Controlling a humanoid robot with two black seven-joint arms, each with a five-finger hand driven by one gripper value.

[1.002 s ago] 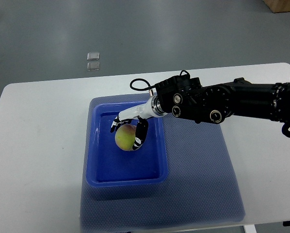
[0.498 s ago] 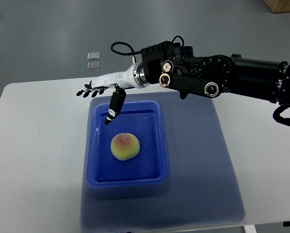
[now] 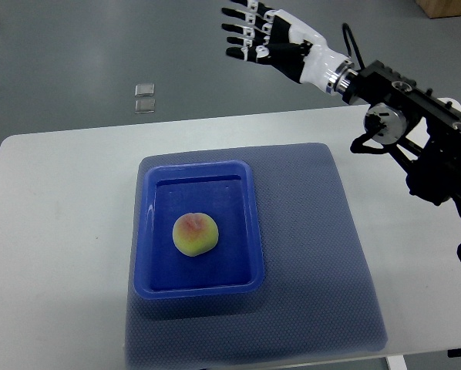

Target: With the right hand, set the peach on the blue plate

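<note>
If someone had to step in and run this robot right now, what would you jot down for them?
Right hand: open, fingers spread, holding nothing, raised beyond the table's far edge.
Left hand: not in view.
Peach: lying inside the blue plate, near its middle, nothing touching it.
The plate sits on a blue-grey mat on the white table.
Done: the peach is on the plate and released.
Left: nothing on the task itself that I can see; probably just bring the right arm to rest.
</note>
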